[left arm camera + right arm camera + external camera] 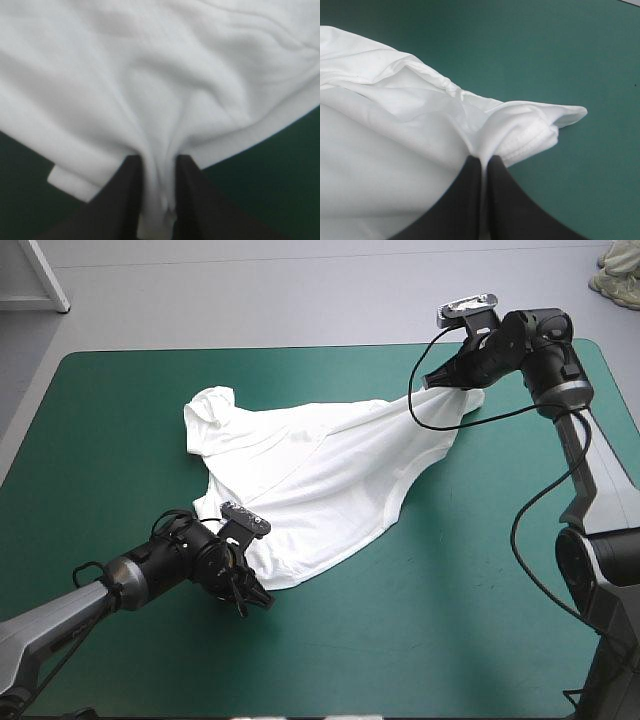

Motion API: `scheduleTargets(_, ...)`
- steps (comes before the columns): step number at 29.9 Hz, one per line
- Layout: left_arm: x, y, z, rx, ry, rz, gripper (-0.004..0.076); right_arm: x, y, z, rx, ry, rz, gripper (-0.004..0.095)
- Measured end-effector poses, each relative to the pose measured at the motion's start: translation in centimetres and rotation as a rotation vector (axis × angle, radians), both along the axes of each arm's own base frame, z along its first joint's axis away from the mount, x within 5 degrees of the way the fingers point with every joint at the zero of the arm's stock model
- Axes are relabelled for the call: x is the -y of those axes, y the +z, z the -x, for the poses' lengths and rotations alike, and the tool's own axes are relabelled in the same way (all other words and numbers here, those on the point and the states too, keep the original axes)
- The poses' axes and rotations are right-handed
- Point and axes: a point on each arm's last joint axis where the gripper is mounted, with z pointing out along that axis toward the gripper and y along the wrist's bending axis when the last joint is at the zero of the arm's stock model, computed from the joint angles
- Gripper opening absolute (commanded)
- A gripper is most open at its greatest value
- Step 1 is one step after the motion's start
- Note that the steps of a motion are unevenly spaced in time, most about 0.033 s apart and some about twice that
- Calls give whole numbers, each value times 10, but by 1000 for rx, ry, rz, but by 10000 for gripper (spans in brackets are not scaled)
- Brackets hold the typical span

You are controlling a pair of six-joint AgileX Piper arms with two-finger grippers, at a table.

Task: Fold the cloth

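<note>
My left gripper (252,592) is closing on the T-shirt (320,465) at its near hem, and my right gripper (443,378) clamps the opposite corner. The shirt spans between them over the teal-green cover (460,620), partly lifted, I judge, to flatten it for folding.

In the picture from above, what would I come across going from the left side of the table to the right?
Bare teal-green cover → left gripper, closing on a near corner of the cloth → T-shirt, white, spread across the middle → right gripper, shut on its far corner.
</note>
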Motion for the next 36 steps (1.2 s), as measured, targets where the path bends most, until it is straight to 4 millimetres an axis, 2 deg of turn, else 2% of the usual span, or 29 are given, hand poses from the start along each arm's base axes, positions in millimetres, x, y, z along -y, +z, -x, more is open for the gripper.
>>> scheduleTargets(6,2,2,-5,31,1,1,19,0,0,0,-2,0,2,-17)
scheduleTargets(8,5,9,-10,51,7,17,19,0,2,2,-4,1,3,-17)
scheduleTargets(10,9,28,-16,101,7,45,19,1,6,5,6,1,3,-17)
scheduleTargets(12,11,55,-21,170,8,76,19,2,17,11,31,0,0,-17)
scheduleTargets(15,8,109,-23,310,12,119,19,5,43,24,102,0,-7,-17)
scheduleTargets(21,-13,217,-12,576,53,165,19,10,104,59,261,-7,-39,-17)
scheduleTargets(23,-22,247,-5,638,77,174,19,13,123,73,309,-11,-51,-17)
scheduleTargets(24,-27,266,-1,682,94,176,19,14,135,83,341,-12,-58,-17)
scheduleTargets(28,-45,317,14,828,130,200,19,20,177,119,470,-18,-90,-17)
scheduleTargets(31,-61,359,33,962,140,259,19,26,210,153,588,-18,-112,-17)
scheduleTargets(36,-89,413,72,1178,125,324,19,37,262,221,840,-18,-165,-17)
